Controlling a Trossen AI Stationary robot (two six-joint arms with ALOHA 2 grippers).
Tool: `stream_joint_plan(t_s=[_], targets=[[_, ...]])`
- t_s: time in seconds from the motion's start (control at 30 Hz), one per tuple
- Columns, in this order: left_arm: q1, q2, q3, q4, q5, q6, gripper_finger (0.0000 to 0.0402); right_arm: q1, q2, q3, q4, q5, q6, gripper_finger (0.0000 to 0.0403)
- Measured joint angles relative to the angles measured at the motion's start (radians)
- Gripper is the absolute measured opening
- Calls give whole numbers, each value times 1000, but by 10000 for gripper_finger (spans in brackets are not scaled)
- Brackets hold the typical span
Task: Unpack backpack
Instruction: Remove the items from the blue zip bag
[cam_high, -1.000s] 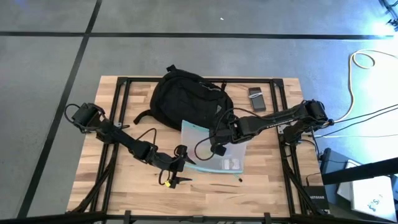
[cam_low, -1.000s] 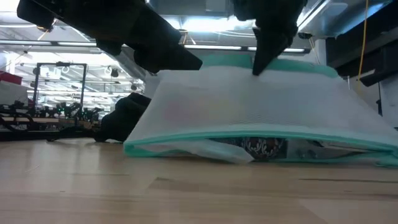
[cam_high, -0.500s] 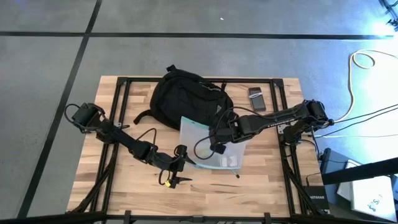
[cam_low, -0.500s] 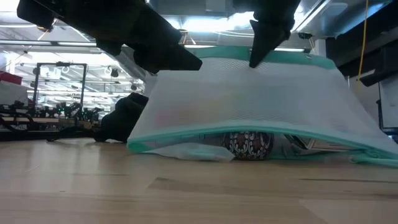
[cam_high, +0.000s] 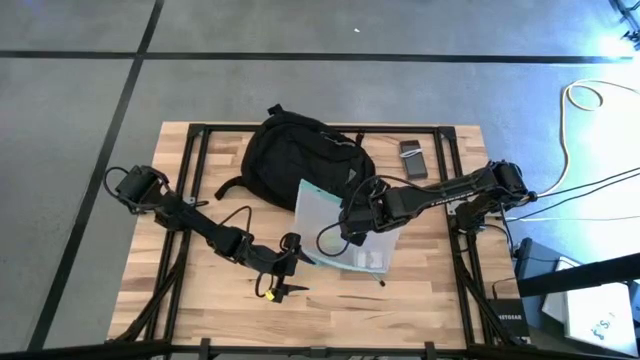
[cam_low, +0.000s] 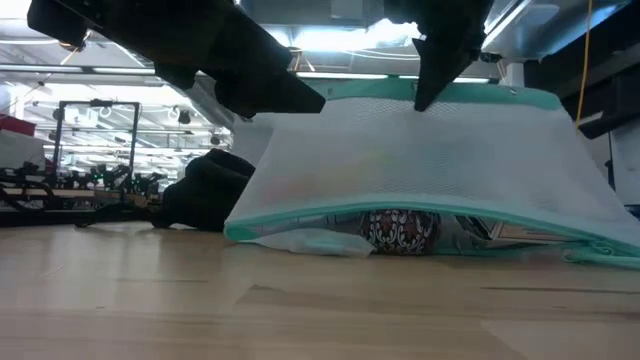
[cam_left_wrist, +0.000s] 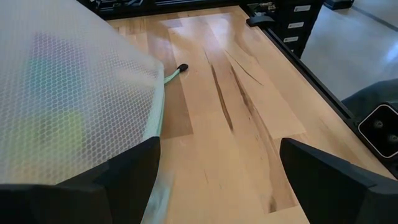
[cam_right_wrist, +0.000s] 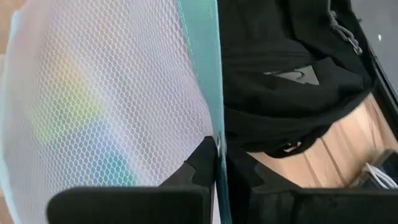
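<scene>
Landmark: the mesh pouch (cam_high: 345, 232), translucent with a teal edge, lying on the front half of the wooden table (cam_high: 430, 300); every place below is given from it.
Left gripper: the left gripper (cam_high: 290, 262) hangs nearest the table's front edge, just beside the pouch's near-left corner, fingers spread wide and nothing between them; the left wrist view shows the mesh beside one finger, not in the gap.
Right gripper: the right gripper (cam_right_wrist: 217, 152) is over the pouch's rear teal edge, fingers pinched flat on that edge (no gap shows in the right wrist view), holding that side up.
Pouch posture: tented, rear edge high, front edge low near the wood; in the low view a dark patterned round thing (cam_low: 400, 230) and pale packets show under the raised mesh.
Just changed: a second ago the pouch lay flatter and spread farther to the left; its left end has since drawn in toward the right and the held edge stands steeper, while the left gripper has not shifted.
Meaning for the task: the pouch looks to be already out of the bag and being dragged or lifted clear, so unpacking is probably under way rather than finished.
Backpack: the backpack (cam_high: 300, 160) lies directly behind the pouch, touching or nearly touching its rear edge, in the middle of the table's far half.
Farther off: a small dark device (cam_high: 412, 158) sits behind and to the right of the pouch, beside the backpack.
</scene>
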Motion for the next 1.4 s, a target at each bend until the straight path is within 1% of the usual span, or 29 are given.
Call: stream_joint_plan(t_s=[0.23, 0.47, 0.7, 1.13, 1.23, 1.33, 1.4], targets=[[0, 0, 0, 0, 0, 0, 315, 0, 0, 0, -72, -10, 50, 0], [0, 0, 0, 0, 0, 0, 315, 1, 0, 0, -157, -17, 140, 0], [0, 0, 0, 0, 0, 0, 315, 4, 0, 0, -272, -24, 335, 0], [0, 0, 0, 0, 0, -4, 315, 110, 0, 0, -452, -57, 688, 0], [0, 0, 0, 0, 0, -4, 315, 129, 0, 0, -477, -51, 772, 0], [0, 0, 0, 0, 0, -4, 315, 142, 0, 0, -491, -30, 825, 0], [0, 0, 0, 0, 0, -7, 315, 146, 0, 0, -491, -19, 833, 0]])
